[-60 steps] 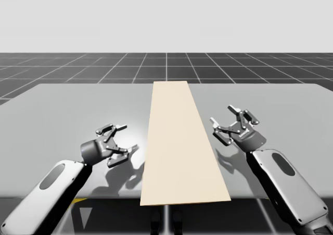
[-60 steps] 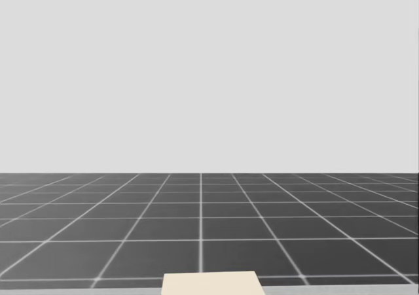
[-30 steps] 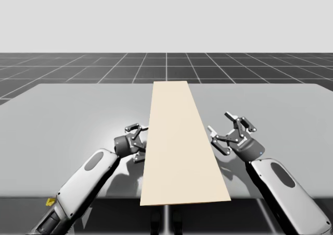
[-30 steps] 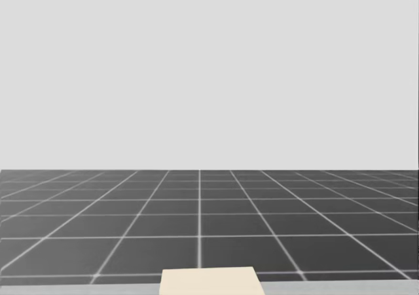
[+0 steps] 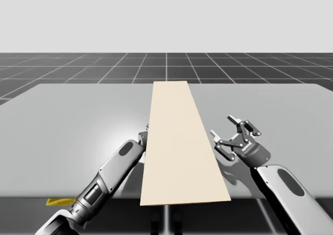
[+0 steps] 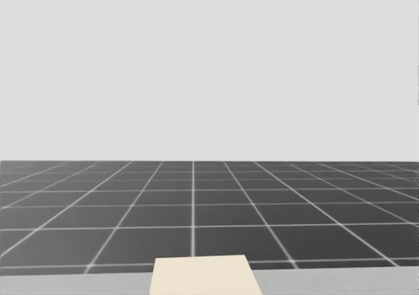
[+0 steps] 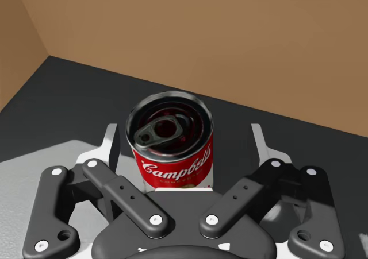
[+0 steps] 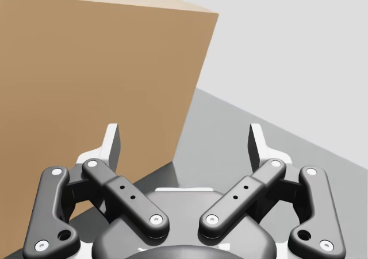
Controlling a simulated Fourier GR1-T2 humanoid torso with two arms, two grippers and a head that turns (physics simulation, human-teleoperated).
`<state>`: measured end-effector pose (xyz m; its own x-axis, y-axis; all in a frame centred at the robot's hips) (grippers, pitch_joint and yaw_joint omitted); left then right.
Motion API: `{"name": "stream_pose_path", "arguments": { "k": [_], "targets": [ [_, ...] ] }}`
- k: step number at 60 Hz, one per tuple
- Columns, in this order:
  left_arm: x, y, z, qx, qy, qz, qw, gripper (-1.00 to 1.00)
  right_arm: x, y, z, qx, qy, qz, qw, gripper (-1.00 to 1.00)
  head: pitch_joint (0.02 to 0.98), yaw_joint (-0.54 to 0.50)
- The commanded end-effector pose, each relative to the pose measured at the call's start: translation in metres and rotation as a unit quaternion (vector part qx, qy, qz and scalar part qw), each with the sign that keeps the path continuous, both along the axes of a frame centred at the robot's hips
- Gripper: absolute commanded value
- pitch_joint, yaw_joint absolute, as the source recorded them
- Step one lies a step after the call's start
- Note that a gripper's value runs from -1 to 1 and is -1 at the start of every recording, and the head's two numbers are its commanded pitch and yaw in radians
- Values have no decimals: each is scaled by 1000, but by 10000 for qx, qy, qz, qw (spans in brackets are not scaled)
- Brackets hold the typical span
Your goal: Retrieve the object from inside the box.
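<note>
I see a grey table (image 5: 67, 125) standing on a dark gridded floor (image 5: 78, 63), with a flat, pale grey backdrop (image 5: 166, 16) behind.

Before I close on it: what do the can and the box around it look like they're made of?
Can: likely metal with a glossy finish. Its dark lid mirrors light and carries a pull tab, and the red-and-white label looks smooth. Box: probably cardboard, matte. Its walls are flat, even brown and show no shine.

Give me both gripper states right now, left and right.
Left gripper: open, with the red and white round can between its fingers, not gripped.
Right gripper: open, holding nothing, beside the brown box.
</note>
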<state>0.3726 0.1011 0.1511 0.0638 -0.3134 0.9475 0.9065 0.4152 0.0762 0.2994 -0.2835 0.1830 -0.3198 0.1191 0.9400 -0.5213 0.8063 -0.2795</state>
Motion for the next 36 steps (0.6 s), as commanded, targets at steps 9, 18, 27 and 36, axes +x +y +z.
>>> {"name": "stream_pose_path", "arguments": {
  "k": [9, 18, 27, 36],
  "targets": [
    [14, -6, -13, -342, 248, 33, 9991, 1000, -5, -3, -2, -58, 58, 87, 9999, -1000, 75, -61],
    [8, 2, -11, -380, 245, -3, 9990, 1000, -6, -3, -3, -79, 89, 95, 9999, -1000, 76, -56],
    [12, 29, 6, -500, 59, 259, 9984, 1000, -5, -3, -4, -88, 111, 80, 9999, -1000, 75, -51],
    [5, 77, 22, -428, -166, 643, 9969, 1000, -4, -3, -4, -105, 137, 69, 9998, -1000, 70, -45]
  ]
}}
